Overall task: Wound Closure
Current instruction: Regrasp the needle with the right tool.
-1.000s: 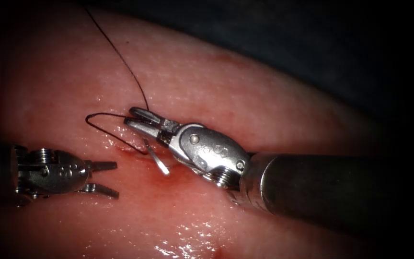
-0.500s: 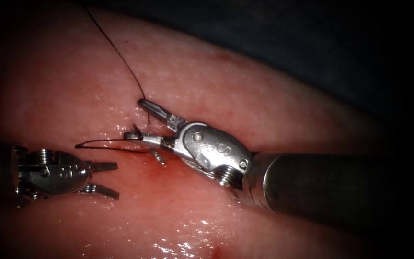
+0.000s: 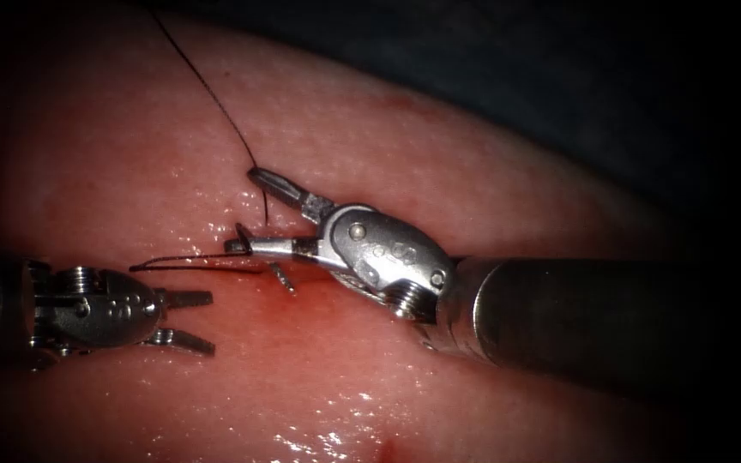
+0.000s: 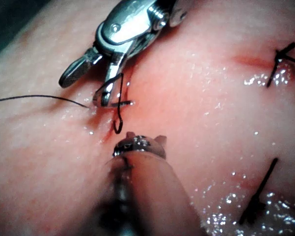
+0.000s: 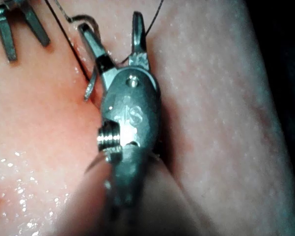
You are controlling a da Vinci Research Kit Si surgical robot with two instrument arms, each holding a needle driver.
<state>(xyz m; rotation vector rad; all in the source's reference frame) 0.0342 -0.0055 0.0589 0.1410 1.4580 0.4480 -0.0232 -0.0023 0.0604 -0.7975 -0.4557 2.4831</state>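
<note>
your right arm's silver wristed needle driver (image 3: 255, 210) has its fingers spread wide and grasping nothing, the upper finger lifted off the pale pink glistening pork tissue (image 3: 490, 180) and the lower one lying flat along the short red cut (image 3: 250, 267). the thin curved steel needle (image 3: 281, 278) sits in the tissue at the cut, just below that lower finger, with only a short bright length standing out of the wet red fluid (image 3: 302, 317); in the right wrist view the same bit of needle (image 5: 90, 87) shows beside the lower finger. the fine black thread (image 3: 207, 86) comes down from the far side to the fingers, and a flat loop of it lies across to the left of the cut. your left arm's smaller silver needle driver (image 3: 183, 321) waits well to the left, fingers parted and empty. as i judge it, the step is retaking the needle: bring the spread fingers squarely over the exposed length, stay clear of the thread loop, and clench only once the steel lies well between them, so it cannot twist. compared with a second ago, the right fingers, then nearly together, have opened, the thread loop has flattened, and less of the needle stands proud; the left tool has stayed put.
</note>
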